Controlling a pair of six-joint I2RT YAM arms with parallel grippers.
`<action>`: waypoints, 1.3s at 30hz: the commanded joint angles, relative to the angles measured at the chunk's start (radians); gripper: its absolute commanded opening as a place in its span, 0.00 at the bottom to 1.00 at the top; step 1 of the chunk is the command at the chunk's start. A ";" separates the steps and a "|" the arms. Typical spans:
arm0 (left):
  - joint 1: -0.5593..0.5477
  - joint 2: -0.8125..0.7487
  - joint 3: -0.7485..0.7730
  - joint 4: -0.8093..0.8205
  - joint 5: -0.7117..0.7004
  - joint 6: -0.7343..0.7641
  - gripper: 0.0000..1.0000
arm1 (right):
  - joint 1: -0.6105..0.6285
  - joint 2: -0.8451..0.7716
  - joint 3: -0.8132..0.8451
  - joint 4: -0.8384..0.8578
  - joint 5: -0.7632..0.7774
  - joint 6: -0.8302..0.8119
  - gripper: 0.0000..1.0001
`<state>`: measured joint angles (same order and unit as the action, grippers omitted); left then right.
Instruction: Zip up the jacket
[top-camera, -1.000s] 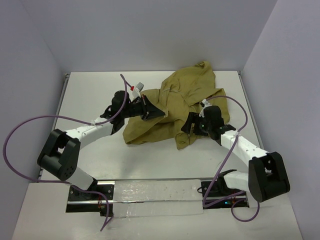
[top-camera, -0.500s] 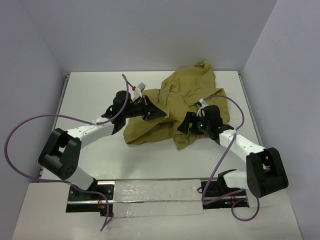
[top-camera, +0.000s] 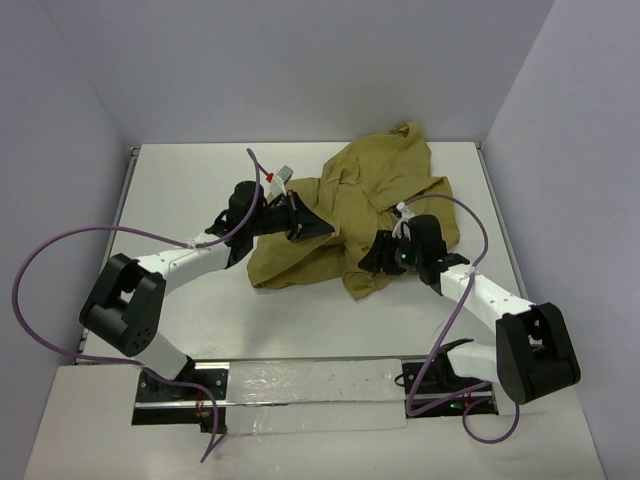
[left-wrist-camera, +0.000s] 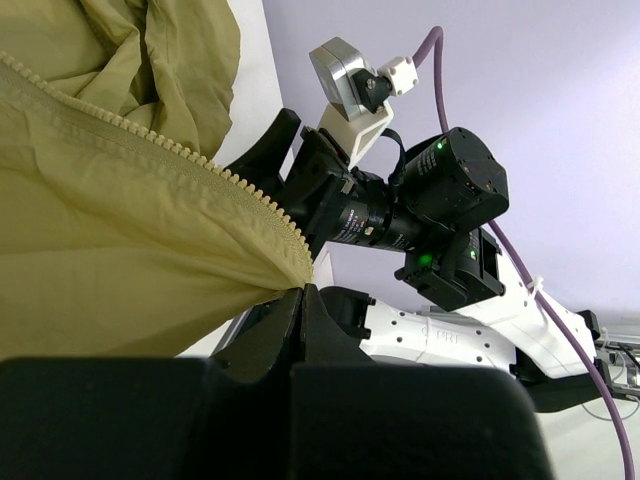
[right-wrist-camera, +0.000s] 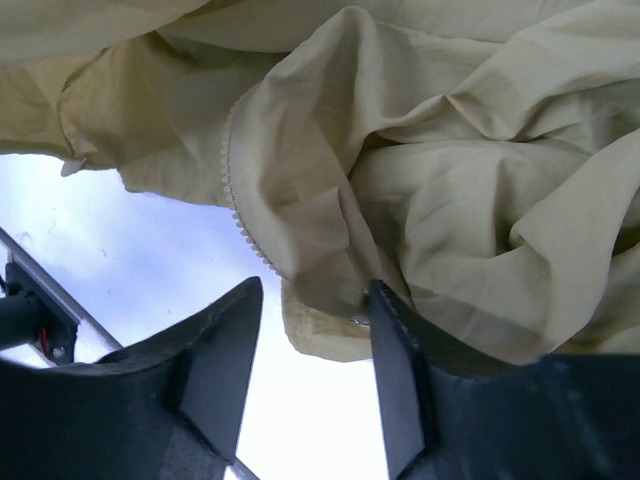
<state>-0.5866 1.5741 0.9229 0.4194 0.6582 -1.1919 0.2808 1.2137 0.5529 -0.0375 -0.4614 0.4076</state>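
Top external view, starting at the left: the left arm (top-camera: 190, 262) stretches over the white worktop (top-camera: 170, 190), and the left end effector (top-camera: 312, 226) is near the middle of the jacket (top-camera: 365, 190). The left wrist view shows the jaws tight together, clamped on the corner where the zipper teeth (left-wrist-camera: 190, 160) run out, with the cloth fanning up from the pinch. In the middle, the olive-tan jacket lies crumpled on the right half of the worktop, one part reaching toward the back wall. On the right, the right end effector (top-camera: 374, 256) sits at the jacket's near hem. Its fingers (right-wrist-camera: 215, 365) stand apart with a loose fold of hem hanging between them. A second row of teeth (right-wrist-camera: 232, 195) runs just left of that fold.
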 joint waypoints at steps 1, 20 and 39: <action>-0.010 0.004 0.050 0.018 0.003 0.012 0.00 | 0.018 -0.024 0.002 0.007 -0.016 -0.019 0.47; -0.011 0.010 0.044 0.028 0.001 0.009 0.00 | 0.136 0.032 0.070 -0.064 0.094 -0.049 0.57; 0.116 -0.092 0.065 -0.205 -0.056 0.173 0.00 | 0.285 0.040 0.249 -0.300 0.233 -0.016 0.13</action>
<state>-0.5284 1.5415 0.9438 0.2638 0.6198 -1.0780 0.5377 1.3021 0.7315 -0.2055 -0.2953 0.4177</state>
